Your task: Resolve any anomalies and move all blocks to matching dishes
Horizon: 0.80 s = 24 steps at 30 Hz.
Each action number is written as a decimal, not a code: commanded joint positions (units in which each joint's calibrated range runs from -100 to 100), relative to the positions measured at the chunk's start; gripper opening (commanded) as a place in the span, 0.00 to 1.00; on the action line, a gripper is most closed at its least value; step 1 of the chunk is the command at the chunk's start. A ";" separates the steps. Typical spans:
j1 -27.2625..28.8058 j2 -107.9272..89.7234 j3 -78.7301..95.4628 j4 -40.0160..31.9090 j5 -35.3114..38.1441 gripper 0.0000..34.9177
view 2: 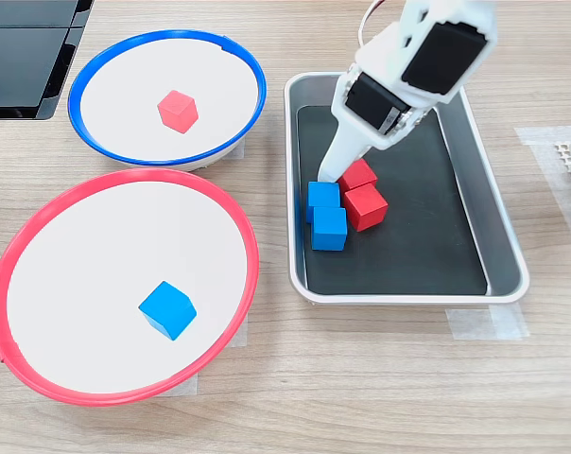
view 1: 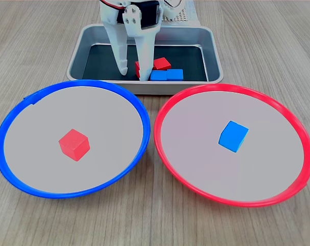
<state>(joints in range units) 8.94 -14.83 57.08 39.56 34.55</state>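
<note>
Red and blue are crossed here: a red cube [view 1: 74,144] lies in the blue-rimmed dish [view 1: 11,123] and a blue cube [view 1: 233,136] in the red-rimmed dish [view 1: 298,133], both beside the silver tray [view 1: 144,88]. Four more cubes cluster in that tray, two blue [view 2: 328,227] and two red [view 2: 365,205]. The white gripper [view 1: 130,65] reaches down into the tray with its fingers spread and nothing between them, tips beside the cluster. The step in hand looks like taking one cube from the cluster. The cubes touch, so the fingers should straddle a single outer cube and close squarely on opposite faces, lest a neighbour is dragged along. The second exterior view shows the cluster from above, with all four cubes distinct. The first exterior view hides part of the red pair behind a finger, yet shows the spread fingers clearly.
</note>
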 commanded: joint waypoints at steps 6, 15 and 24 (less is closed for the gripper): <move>-3.81 -1.58 0.32 1.18 -2.44 0.45; -6.07 -3.03 2.23 1.84 -2.59 0.28; -5.41 -5.42 -2.50 4.97 -2.88 0.01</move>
<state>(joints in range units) 3.10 -17.99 58.62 43.15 32.01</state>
